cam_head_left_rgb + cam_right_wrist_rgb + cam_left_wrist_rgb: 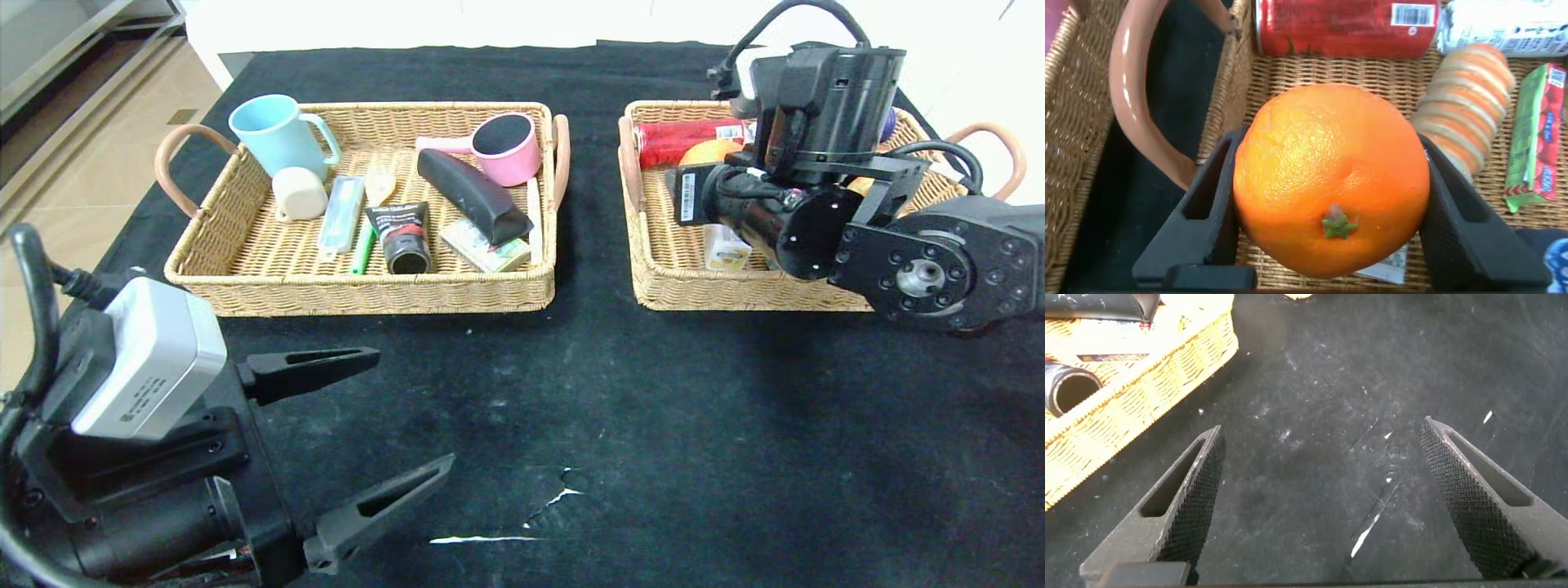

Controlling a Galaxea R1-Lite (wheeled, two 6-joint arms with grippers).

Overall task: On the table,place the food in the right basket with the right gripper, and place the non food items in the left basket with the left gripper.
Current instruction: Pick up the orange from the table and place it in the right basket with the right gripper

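Note:
My right gripper (1331, 137) is shut on the round orange fruit (1331, 180) and holds it over the right basket (735, 298); the right wrist (824, 106) hides the fingers in the head view. The juice carton (725, 249) and the green-white packet (1534, 139) lie in that basket. The left basket (245, 269) holds the pasta fork (362, 249), the black soft case (473, 196) and the black tube (404, 237). My left gripper (412, 407) is open and empty, low over the black table (653, 408) at front left, also in the left wrist view (1322, 425).
The left basket also holds a blue mug (273, 131), a cream cup (299, 193) and a pink pot (510, 147). A red can (1343, 28) and a striped roll (1462, 102) lie in the right basket. A white tear (563, 494) marks the cloth in front.

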